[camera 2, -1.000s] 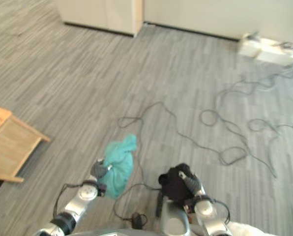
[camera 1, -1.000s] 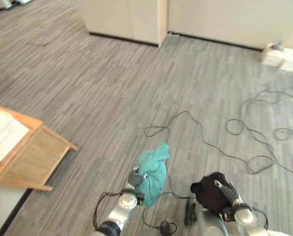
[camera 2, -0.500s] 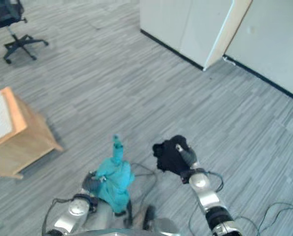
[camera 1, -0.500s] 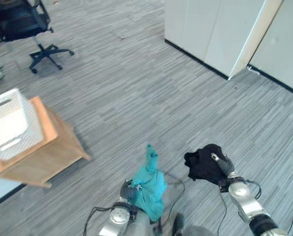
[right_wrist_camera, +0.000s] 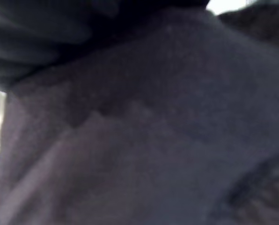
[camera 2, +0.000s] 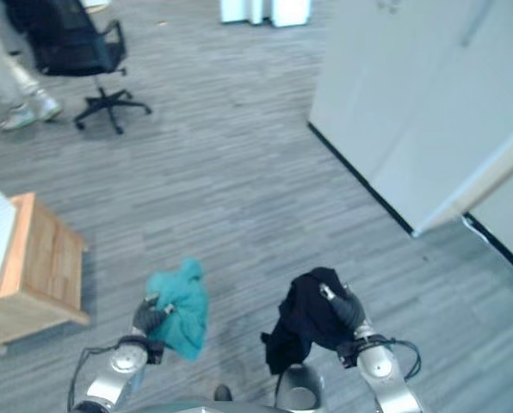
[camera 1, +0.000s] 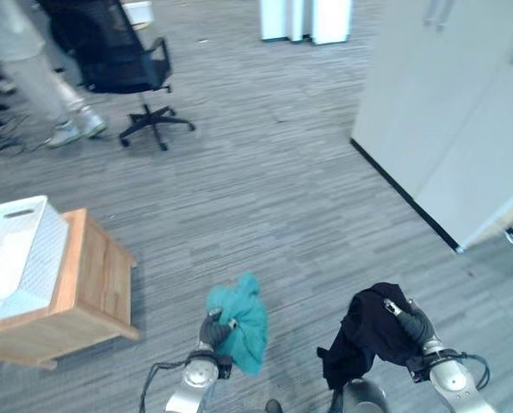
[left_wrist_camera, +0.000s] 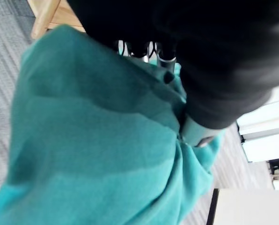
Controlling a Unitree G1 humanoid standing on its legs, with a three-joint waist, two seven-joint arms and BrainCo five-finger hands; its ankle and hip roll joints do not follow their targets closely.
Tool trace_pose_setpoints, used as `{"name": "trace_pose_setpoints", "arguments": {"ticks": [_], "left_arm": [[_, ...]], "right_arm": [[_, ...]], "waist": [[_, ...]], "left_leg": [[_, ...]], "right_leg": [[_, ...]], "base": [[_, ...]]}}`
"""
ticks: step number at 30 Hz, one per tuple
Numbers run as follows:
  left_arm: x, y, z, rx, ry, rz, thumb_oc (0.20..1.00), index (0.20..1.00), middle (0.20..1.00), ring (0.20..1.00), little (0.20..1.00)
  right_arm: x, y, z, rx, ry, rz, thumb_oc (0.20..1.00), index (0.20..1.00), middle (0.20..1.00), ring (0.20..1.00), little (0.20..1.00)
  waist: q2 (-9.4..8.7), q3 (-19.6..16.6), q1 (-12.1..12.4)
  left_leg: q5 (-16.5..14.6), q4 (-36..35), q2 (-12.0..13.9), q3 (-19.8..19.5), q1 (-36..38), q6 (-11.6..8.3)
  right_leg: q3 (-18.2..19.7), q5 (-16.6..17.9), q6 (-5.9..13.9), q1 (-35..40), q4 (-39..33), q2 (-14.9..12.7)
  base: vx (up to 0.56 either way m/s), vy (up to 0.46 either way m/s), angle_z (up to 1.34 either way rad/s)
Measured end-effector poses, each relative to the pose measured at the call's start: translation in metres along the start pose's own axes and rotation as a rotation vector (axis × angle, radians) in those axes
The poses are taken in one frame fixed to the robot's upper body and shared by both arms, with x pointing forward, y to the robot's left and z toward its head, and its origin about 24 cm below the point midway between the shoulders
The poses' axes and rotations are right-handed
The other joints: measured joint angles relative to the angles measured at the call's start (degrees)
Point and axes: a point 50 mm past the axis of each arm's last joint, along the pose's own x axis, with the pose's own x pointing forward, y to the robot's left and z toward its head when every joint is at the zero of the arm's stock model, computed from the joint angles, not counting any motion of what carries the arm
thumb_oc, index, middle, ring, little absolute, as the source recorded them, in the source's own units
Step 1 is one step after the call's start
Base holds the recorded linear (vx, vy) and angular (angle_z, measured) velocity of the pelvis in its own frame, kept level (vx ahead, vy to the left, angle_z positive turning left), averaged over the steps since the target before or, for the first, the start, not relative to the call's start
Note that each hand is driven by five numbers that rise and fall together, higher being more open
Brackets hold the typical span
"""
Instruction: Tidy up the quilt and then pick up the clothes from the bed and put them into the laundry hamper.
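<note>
— Where are the clothes?

— My left hand [camera 1: 212, 330] is curled round the crumpled teal cloth garment [camera 1: 242, 322]; my right hand [camera 1: 411, 327] grips the limp black cloth garment [camera 1: 368, 334], both above the grey striped carpet floor [camera 1: 265, 198].

— And the hamper?

— The white perforated plastic basket [camera 1: 14, 258] sits on the low wooden side table [camera 1: 89, 288], to my left.

— How would you do it well?

— I'd keep both grips firm, face the basket, and let go only once each garment hangs over its rim.

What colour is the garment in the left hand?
Teal garment, clearest in the left eye view, held by the left hand.
</note>
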Motion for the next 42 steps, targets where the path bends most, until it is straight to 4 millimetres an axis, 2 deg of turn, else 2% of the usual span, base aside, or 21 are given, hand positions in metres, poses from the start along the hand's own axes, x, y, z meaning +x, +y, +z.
{"name": "trace_pose_setpoints", "arguments": {"ticks": [2, 3, 4, 5, 6, 8, 10, 11, 14, 19, 23, 24, 25, 27, 28, 30, 32, 34, 37, 39, 42], "left_arm": [[-0.006, 0.008, -0.01, -0.02, 0.031, 0.03, 0.2, 0.2, 0.2, 0.2, 0.2], [-0.014, 0.021, -0.026, 0.016, 0.092, 0.046, 0.2, 0.2, 0.2, 0.2, 0.2], [-0.016, 0.03, -0.033, 0.051, 0.118, 0.057, 0.2, 0.2, 0.2, 0.2, 0.2], [-0.011, 0.03, -0.037, 0.087, 0.153, 0.045, 0.2, 0.2, 0.2, 0.2, 0.2], [-0.011, 0.019, -0.038, 0.074, 0.162, 0.022, 0.2, 0.2, 0.2, 0.2, 0.2], [-0.02, 0.004, -0.049, 0.037, 0.196, -0.007, 0.2, 0.2, 0.2, 0.2, 0.2], [-0.023, -0.013, -0.055, 0.005, 0.221, -0.041, 0.2, 0.2, 0.2, 0.2, 0.2], [-0.022, -0.014, -0.052, 0.011, 0.214, -0.049, 0.2, 0.2, 0.2, 0.2, 0.2], [-0.017, -0.018, -0.044, 0.018, 0.183, -0.081, 0.2, 0.2, 0.2, 0.2, 0.2], [-0.011, -0.011, -0.025, 0.04, 0.087, -0.101, 0.2, 0.2, 0.2, 0.2, 0.2], [-0.01, -0.003, -0.02, 0.036, 0.068, -0.085, 0.2, 0.2, 0.2, 0.2, 0.2], [-0.013, 0.004, -0.026, 0.048, 0.088, -0.07, 0.2, 0.2, 0.2, 0.2, 0.2], [-0.015, 0.01, -0.03, 0.063, 0.103, -0.061, 0.2, 0.2, 0.2, 0.2, 0.2], [-0.027, 0.023, -0.045, 0.045, 0.164, 0.0, 0.2, 0.2, 0.2, 0.2, 0.2], [-0.027, 0.035, -0.047, 0.082, 0.186, 0.027, 0.2, 0.2, 0.2, 0.2, 0.2], [-0.023, 0.044, -0.042, 0.13, 0.176, 0.044, 0.2, 0.2, 0.2, 0.2, 0.2], [-0.01, 0.048, -0.014, 0.2, 0.061, 0.04, 0.2, 0.2, 0.2, 0.2, 0.2], [-0.003, 0.043, 0.001, 0.202, 0.006, 0.031, 0.2, 0.2, 0.2, 0.2, 0.2], [0.001, 0.038, 0.01, 0.199, -0.031, 0.009, 0.2, 0.2, 0.2, 0.2, 0.2], [0.0, 0.036, 0.005, 0.191, -0.011, -0.005, 0.2, 0.2, 0.2, 0.2, 0.2], [-0.003, 0.035, -0.004, 0.193, 0.021, -0.007, 0.2, 0.2, 0.2, 0.2, 0.2]], "right_arm": [[-0.007, 0.007, -0.003, -0.013, 0.016, 0.034, 0.2, 0.2, 0.2, 0.2, 0.2], [-0.013, 0.019, -0.009, 0.032, 0.053, 0.052, 0.2, 0.2, 0.2, 0.2, 0.2], [-0.013, 0.03, -0.016, 0.047, 0.09, 0.078, 0.2, 0.2, 0.2, 0.2, 0.2], [-0.008, 0.036, -0.029, 0.037, 0.168, 0.109, 0.2, 0.2, 0.2, 0.2, 0.2], [0.007, 0.035, -0.035, 0.017, 0.222, 0.111, 0.2, 0.2, 0.2, 0.2, 0.2], [0.015, 0.031, -0.035, 0.015, 0.231, 0.092, 0.2, 0.2, 0.2, 0.2, 0.2], [0.038, 0.017, -0.032, -0.025, 0.243, 0.048, 0.2, 0.2, 0.2, 0.2, 0.2], [0.048, 0.016, -0.028, -0.014, 0.243, 0.041, 0.2, 0.2, 0.2, 0.2, 0.2], [0.077, 0.008, -0.005, 0.068, 0.198, -0.033, 0.2, 0.2, 0.2, 0.2, 0.2], [0.072, 0.016, -0.017, 0.095, 0.249, -0.025, 0.2, 0.2, 0.2, 0.2, 0.2], [0.065, 0.027, -0.025, 0.122, 0.285, -0.014, 0.2, 0.2, 0.2, 0.2, 0.2], [0.061, 0.036, -0.028, 0.138, 0.297, 0.005, 0.2, 0.2, 0.2, 0.2, 0.2], [0.056, 0.042, -0.028, 0.167, 0.305, 0.018, 0.2, 0.2, 0.2, 0.2, 0.2], [0.047, 0.044, 0.009, 0.218, 0.087, 0.047, 0.2, 0.2, 0.2, 0.2, 0.2], [0.044, 0.051, 0.005, 0.209, 0.081, 0.072, 0.2, 0.2, 0.2, 0.2, 0.2], [0.034, 0.056, -0.012, 0.195, 0.148, 0.094, 0.2, 0.2, 0.2, 0.2, 0.2], [0.03, 0.058, -0.021, 0.193, 0.186, 0.098, 0.2, 0.2, 0.2, 0.2, 0.2], [0.034, 0.055, -0.019, 0.194, 0.181, 0.089, 0.2, 0.2, 0.2, 0.2, 0.2], [0.035, 0.053, -0.017, 0.191, 0.17, 0.087, 0.2, 0.2, 0.2, 0.2, 0.2], [0.034, 0.052, -0.019, 0.2, 0.175, 0.079, 0.2, 0.2, 0.2, 0.2, 0.2], [0.032, 0.047, -0.023, 0.238, 0.194, 0.041, 0.2, 0.2, 0.2, 0.2, 0.2]], "waist": [[-1.43, -0.49, 0.42], [-2.91, -1.08, 0.8], [-4.66, -1.5, 0.09], [-4.32, -0.5, -0.1], [-4.08, 0.95, 1.44], [-3.88, 0.83, 1.84], [-1.96, 1.22, 2.96], [-3.28, 1.9, 3.09], [-4.19, 2.37, 4.56], [-3.67, 2.11, 7.14], [-1.44, 1.32, 7.44], [-2.82, 1.13, 8.4], [-4.85, 0.6, 8.9], [-4.61, 0.44, 8.12], [-5.58, 0.64, 7.5], [-6.37, 0.06, 5.02], [-6.85, 0.31, 4.1], [-4.93, 1.42, 3.28], [-4.06, 1.79, 1.85], [-4.0, 1.47, 1.5], [-4.13, 1.78, -0.04]], "left_leg": [[-2.61, -0.93, 2.05, -1.38, 1.96, -3.7], [-5.54, 0.03, 4.03, -5.21, 2.25, -8.18], [-7.01, 0.15, 5.29, -7.11, 2.8, -10.56], [-7.65, 0.79, 9.28, -7.07, 3.55, -13.05], [-9.18, 5.02, 9.01, -5.46, 3.65, -15.95], [-7.66, 8.13, 6.98, -4.35, 4.05, -16.57], [-2.17, 22.25, 9.5, -2.27, -1.97, -17.77], [-0.63, 30.7, 10.42, -1.78, -6.87, -18.36], [1.08, 43.16, 12.19, 5.2, -16.84, -15.76], [2.17, 17.2, 7.58, 21.27, -18.06, -13.54], [11.49, -1.4, 6.85, 28.16, -17.73, -12.41], [15.28, -1.14, 5.54, 28.16, -15.68, -7.25], [13.28, -0.85, 3.86, 28.29, -15.19, -6.15], [12.07, -2.12, 2.91, 29.25, -12.88, -5.85], [10.15, -1.84, 1.84, 29.0, -10.62, -5.78], [7.69, -4.07, -1.53, 25.17, -6.43, -4.85], [6.32, -4.3, -2.7, 22.53, -5.52, -4.21], [6.98, -4.98, -2.05, 19.82, -5.4, -4.7], [5.73, -5.72, -3.55, 16.18, -3.92, -5.83], [4.77, -5.75, -4.05, 13.53, -2.92, -6.26], [3.18, -5.71, -3.65, 9.36, -0.97, -6.89]], "right_leg": [[3.86, 4.59, 0.66, -0.07, -14.83, -1.02], [8.15, 5.36, 1.24, 2.88, -24.73, -1.79], [10.1, 3.67, 2.06, 4.96, -27.25, -2.49], [9.16, 9.48, 4.99, 6.51, -26.33, 0.11], [9.49, 11.64, 2.03, 6.69, -22.7, 1.38], [9.41, 13.88, -1.18, 8.59, -20.52, 2.38], [5.1, 11.69, -5.11, 12.57, -19.41, 5.13], [4.19, 13.03, -5.85, 13.3, -20.25, 5.3], [-1.28, 12.68, -9.27, 19.44, -25.61, 5.86], [-9.18, 9.13, -6.42, 25.02, -27.82, 5.23], [-14.79, 5.85, -2.74, 30.41, -27.81, 6.81], [-14.77, 4.96, -1.7, 32.81, -27.79, 5.71], [-14.16, 4.53, -1.72, 32.7, -26.39, 4.3], [-10.1, 3.59, -2.0, 28.7, -18.5, 0.2], [-6.39, 6.83, 1.48, 25.68, -7.9, -1.8], [-2.04, 6.74, 2.29, 19.1, 13.02, -7.0], [2.59, 6.11, 1.91, 9.88, 22.46, -6.79], [0.59, 3.13, -0.32, 6.51, 15.71, -4.14], [-4.68, 4.75, -1.14, 7.08, -9.51, -4.06], [-0.2, 9.74, -0.26, 8.82, -26.47, -2.51], [7.23, 18.04, 1.1, 7.47, -28.15, -4.85]], "base": [[0.78, -0.46, 1.23], [0.59, -0.366, 1.27], [0.6, -0.352, 1.85], [0.43, -0.282, 1.5], [0.6, -0.424, 1.3], [0.53, -0.472, 1.06], [0.38, -0.436, 1.29], [0.31, -0.342, 0.62], [0.44, -0.24, 0.58], [0.49, 0.015, 0.73], [0.6, 0.099, 0.76], [0.4, 0.147, 0.24], [0.71, 0.262, 0.14], [0.41, 0.17, -0.15], [0.39, 0.126, -0.11], [0.47, 0.1, 0.71], [0.44, -0.156, 0.93], [0.49, -0.286, 0.82], [0.39, -0.24, 0.71], [0.54, -0.385, 0.67], [0.54, -0.409, 0.8]]}}
